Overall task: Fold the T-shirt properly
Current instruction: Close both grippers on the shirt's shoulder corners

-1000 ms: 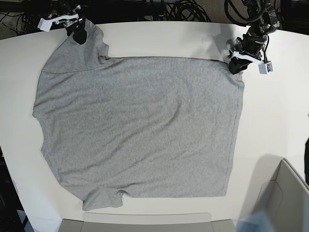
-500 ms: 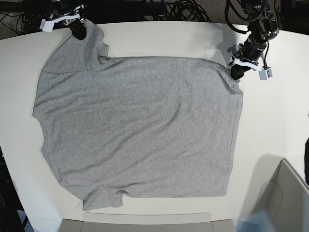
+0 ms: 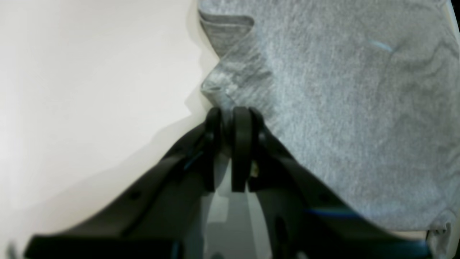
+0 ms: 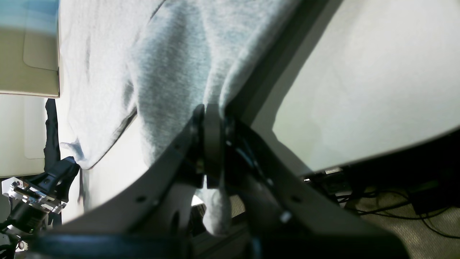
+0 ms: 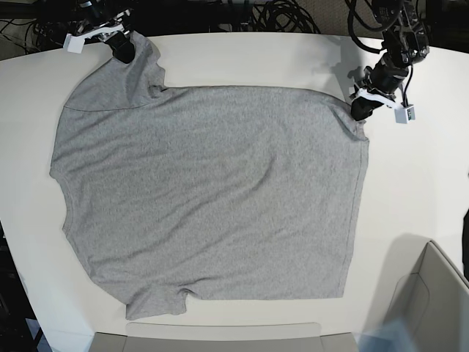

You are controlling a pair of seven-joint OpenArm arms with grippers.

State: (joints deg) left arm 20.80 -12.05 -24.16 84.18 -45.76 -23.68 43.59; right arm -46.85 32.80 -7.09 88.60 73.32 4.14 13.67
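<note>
Grey T-shirt (image 5: 212, 191) spread flat, plain side up, across middle of white worktop (image 5: 418, 183). Sleeves toward left side of base view, hem edge toward right. Cloth mostly smooth; faint ripples across centre.

Left tool (image 5: 360, 110) at far right corner of shirt in base view, down at cloth edge. Left wrist view: black fingers (image 3: 241, 144) pressed nearly together, thin fold of grey fabric (image 3: 341, 108) pinched between tips. Small peak of cloth raised just beyond fingertips, with folded flap further on. Rest of shirt lying flat to right of tool in that view; bare worktop (image 3: 90, 90) to left.

Right tool (image 5: 123, 50) at far left of base view, on upper sleeve near worktop's far edge. Right wrist view: fingers (image 4: 212, 144) pressed together, sleeve cloth (image 4: 172, 72) gathered and gripped between them, some fabric hanging below tips. Cloth lifted into soft ridge running away from tool. Worktop surface (image 4: 359, 90) to right in that view, cables (image 4: 413, 212) on floor past its edge.

Both tools pinching shirt at two corners along same far side, well apart. White fittings visible on each arm near wrist.

Cardboard box (image 5: 432, 293) at lower right corner of base view, clear of shirt. Tangle of dark cables (image 5: 278, 15) behind worktop's far edge.
</note>
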